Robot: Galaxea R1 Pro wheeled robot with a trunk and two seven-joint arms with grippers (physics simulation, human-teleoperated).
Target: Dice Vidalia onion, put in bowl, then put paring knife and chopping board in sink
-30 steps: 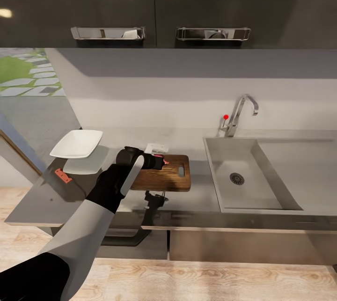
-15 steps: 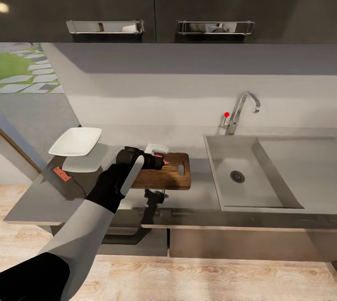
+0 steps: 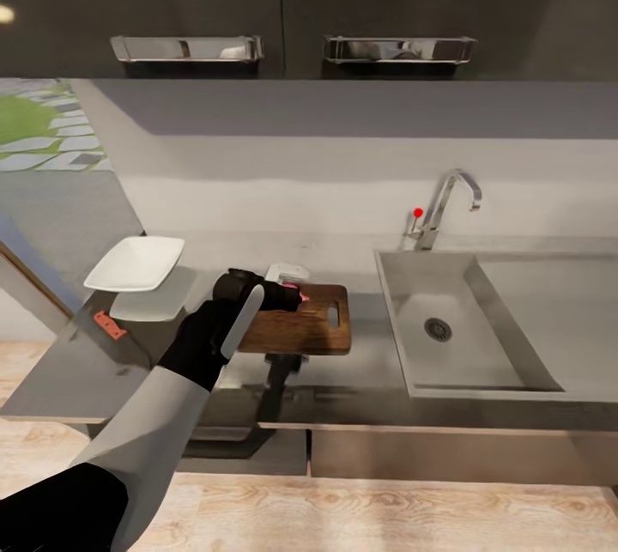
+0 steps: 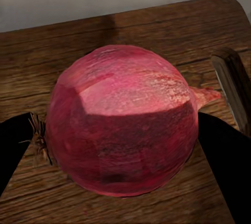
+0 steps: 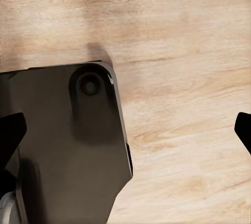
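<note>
My left gripper [image 3: 290, 294] is shut on the Vidalia onion [image 3: 293, 287], holding it over the back left part of the chopping board [image 3: 300, 330]. In the left wrist view the pinkish-red onion [image 4: 123, 122] sits between the two black fingers [image 4: 225, 166], close above the board's wood grain [image 4: 157, 31]. The white bowl [image 3: 135, 263] stands on the countertop [image 3: 369, 363] at the far left. In front of it lies the paring knife [image 3: 111, 324], its reddish handle showing. The grey sink [image 3: 429, 299] lies to the right of the board. My right gripper [image 5: 125, 130] is open over the floor.
A chrome faucet [image 3: 445, 204] with a red-tipped lever rises behind the sink, and a drainboard [image 3: 549, 312] lies at its right. Dark wall cabinets [image 3: 283, 3] hang above. A small white object [image 3: 286, 271] sits behind the board. The right wrist view shows wooden floor [image 5: 183, 51] and a dark robot part [image 5: 68, 145].
The head camera has shifted a little, so the whole scene has moved slightly. The left gripper keeps the onion over the board in the same place.
</note>
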